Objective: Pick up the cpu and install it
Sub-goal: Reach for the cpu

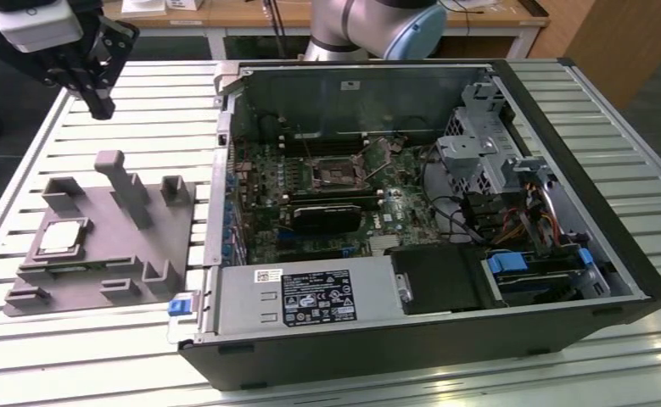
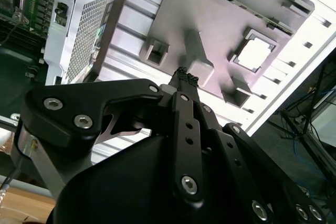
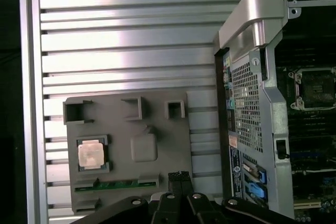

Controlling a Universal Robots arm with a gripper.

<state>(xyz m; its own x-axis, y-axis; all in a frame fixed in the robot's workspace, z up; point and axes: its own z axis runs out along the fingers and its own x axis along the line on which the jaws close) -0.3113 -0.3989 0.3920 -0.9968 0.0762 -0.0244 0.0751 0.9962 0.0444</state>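
On the slatted table (image 1: 81,356), at the exterior view's left, lies a grey fixture (image 1: 98,254) with upright pegs. The cpu (image 1: 63,238) sits flat in a square recess of this fixture, silver top up, on the side away from the case (image 1: 342,352). Nothing touches it. Both wrist views confirm the cpu (image 2: 256,54) (image 3: 92,154) seated in its recess. A green strip (image 3: 113,184) lies in a slot just beside it.

The gripper (image 1: 102,108) hangs high above the fixture, well apart from the cpu. Its fingers are pressed together and hold nothing. In the second wrist view the closed tips (image 2: 185,75) line up over the tall peg (image 2: 197,59). In the first wrist view the gripper (image 3: 179,176) appears at the fixture's edge nearest the case.

The case lies on its side, open, at the exterior view's right of the fixture. The socket (image 1: 336,174) (image 3: 316,88) on the board inside carries no chip.
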